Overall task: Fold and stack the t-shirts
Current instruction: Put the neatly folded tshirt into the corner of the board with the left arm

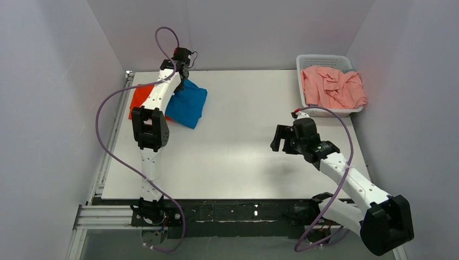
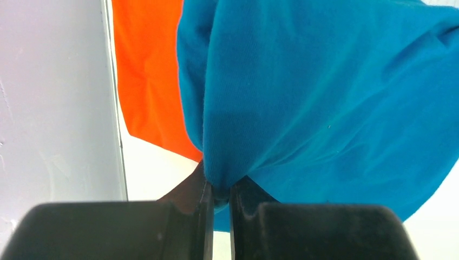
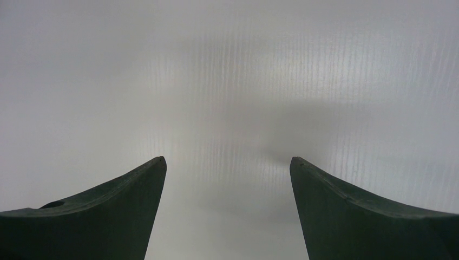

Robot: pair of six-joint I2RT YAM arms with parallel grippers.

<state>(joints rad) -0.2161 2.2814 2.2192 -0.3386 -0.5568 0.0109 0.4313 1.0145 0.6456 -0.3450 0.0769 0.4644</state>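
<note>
1. Left gripper (image 2: 219, 197) sits nearest the wrist lens: jaws nearly together, pinching a bunched fold of the blue t-shirt (image 2: 325, 97).
2. Blue cloth fans out from the pinch toward 12 and 2 o'clock in my left wrist view and fills most of it.
3. Orange-red t-shirt (image 2: 149, 76) shows at 11 o'clock in that view, partly hidden behind the blue one, its outer edge close to the table's left edge.
4. From the top camera, the blue t-shirt (image 1: 189, 103) is at 10 o'clock from the centre of the table (image 1: 238, 146). The orange-red t-shirt (image 1: 142, 97) is just beyond it at 9 o'clock. My left arm crosses over where the two meet, so I can't tell how far they overlap.
5. Right gripper (image 3: 227, 160): jaws spread wide, nothing between them, only bare white table below.
6. From the top camera, the right gripper (image 1: 279, 138) is at 3 o'clock from table centre, well apart from every shirt.
7. Pink t-shirt (image 1: 333, 86) is crumpled in the white basket (image 1: 323, 57) at 2 o'clock, at the far right corner, with cloth spilling over the right rim.
</note>
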